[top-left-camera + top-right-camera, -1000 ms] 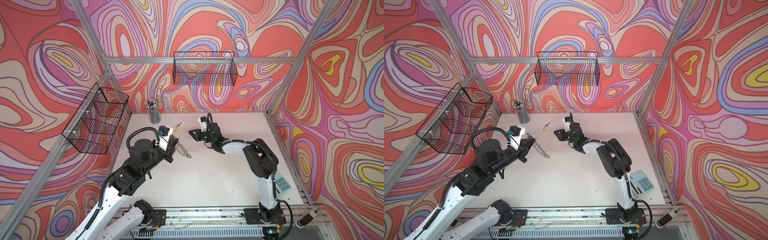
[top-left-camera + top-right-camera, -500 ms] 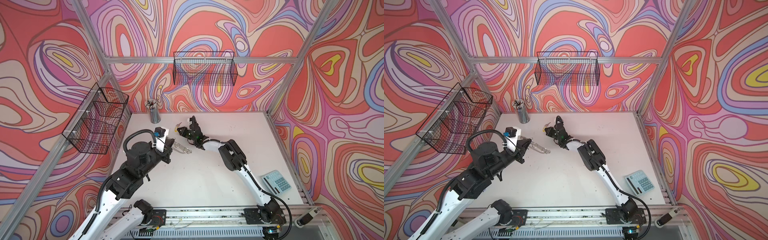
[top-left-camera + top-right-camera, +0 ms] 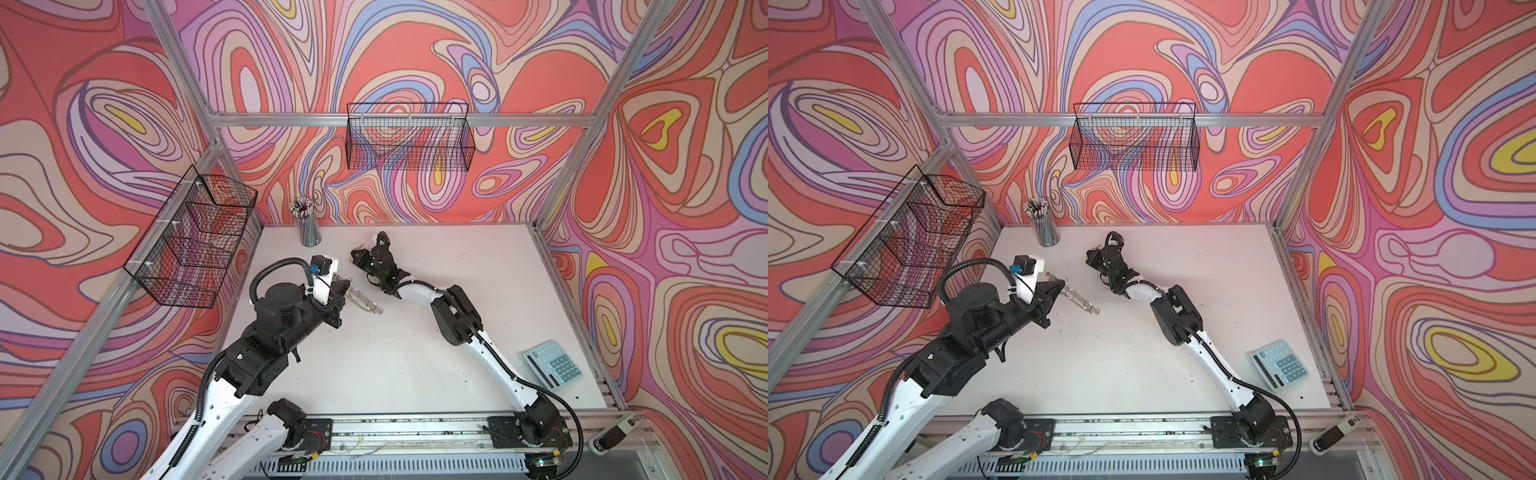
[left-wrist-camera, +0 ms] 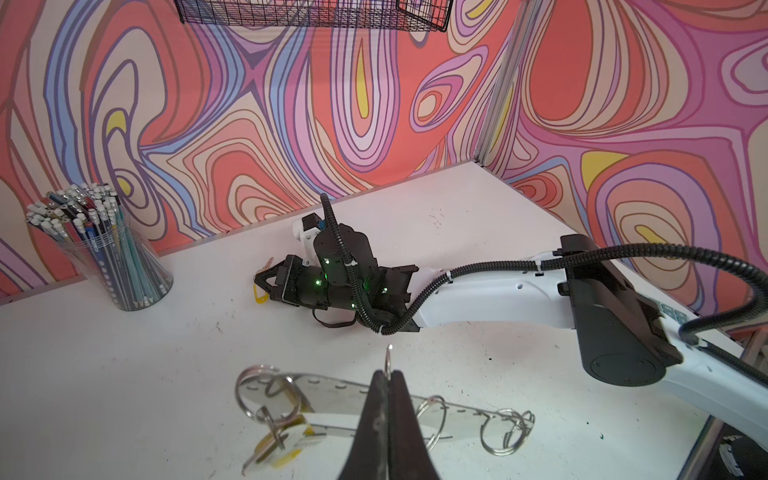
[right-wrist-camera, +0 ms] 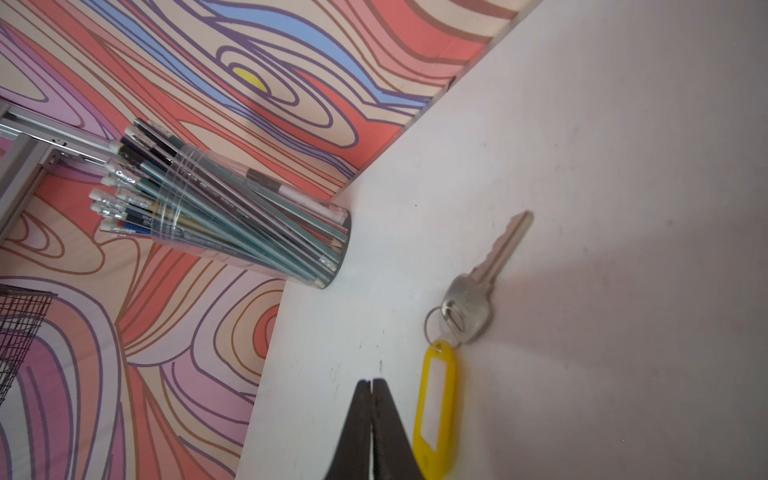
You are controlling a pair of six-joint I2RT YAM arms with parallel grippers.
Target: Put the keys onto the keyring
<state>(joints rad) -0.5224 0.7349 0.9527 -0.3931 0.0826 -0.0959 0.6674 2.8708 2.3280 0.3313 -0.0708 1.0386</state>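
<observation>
The keyring (image 4: 332,397), a flat silvery plate with wire rings along its edge, is held high over the white table, seen also in both top views (image 3: 365,300) (image 3: 1079,297). My left gripper (image 4: 388,376) is shut on one upright wire ring of it. One key with a yellow tag (image 4: 278,440) hangs from the ring at the plate's end. A second silver key (image 5: 469,305) with its yellow tag (image 5: 434,407) lies flat on the table near the back. My right gripper (image 5: 371,382) is shut and empty, its tips just beside that tag (image 4: 261,296).
A clear cup of pencils (image 3: 307,228) stands at the back left, close to the loose key. A pale blue calculator (image 3: 552,363) lies at the front right. Black wire baskets hang on the left wall (image 3: 191,237) and back wall (image 3: 409,139).
My right arm has stretched left and back across the table to the loose key, and its jaws have closed. My left gripper has stayed almost still, still holding the keyring.
</observation>
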